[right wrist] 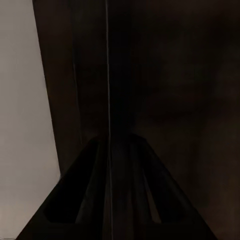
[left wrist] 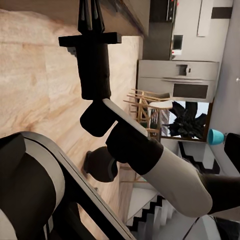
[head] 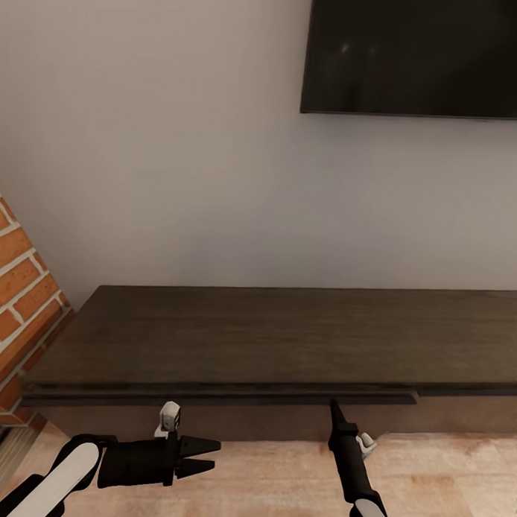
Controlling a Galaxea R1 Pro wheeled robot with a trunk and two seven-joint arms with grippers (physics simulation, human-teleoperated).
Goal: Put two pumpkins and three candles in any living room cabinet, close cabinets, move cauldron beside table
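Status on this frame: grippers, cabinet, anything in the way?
Right gripper shut on the drawer front edge. Left gripper empty, fingers slightly parted, hanging over the floor. Drawer front looks slightly out. Nothing in the way.

L arm bent low, left gripper pointing sideways toward R arm, fingers slightly apart. R arm stretched fwd, right gripper fingers closed on the drawer front's edge, tip pointing away.

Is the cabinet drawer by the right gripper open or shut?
Slightly open: on the cabinet, the drawer front juts out past the section beside it, with the right gripper at its edge.
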